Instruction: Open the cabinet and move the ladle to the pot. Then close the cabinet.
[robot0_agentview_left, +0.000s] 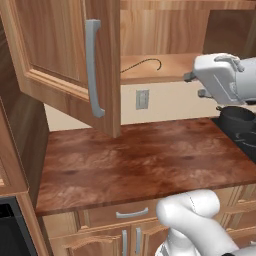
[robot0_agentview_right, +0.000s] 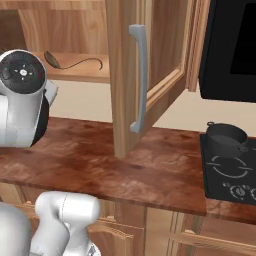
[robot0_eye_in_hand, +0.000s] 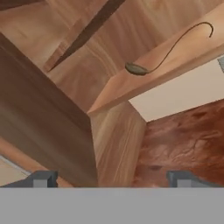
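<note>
From the left base view I see the cabinet (robot0_agentview_left: 65, 60) with its door swung wide toward me, so the shelf inside is exposed. That is why the ladle (robot0_agentview_left: 145, 64) is reachable at all. It lies flat on the shelf with its thin curved handle showing. My arm's white wrist hangs at the right, level with the shelf edge, and the pot (robot0_agentview_left: 238, 118) sits just below it on the cooktop.

From the right base view the other door also stands open, its grey bar handle (robot0_agentview_right: 139, 77) facing me. The ladle's bowl lies to the left on the shelf, and the pot is well apart at the right.

In the hand view the gripper (robot0_eye_in_hand: 111, 178) has its 2 fingers spread wide, holding nothing. The ladle sits above and ahead of them on the shelf, well clear of both tips, so I judge the reach in comes next.
</note>
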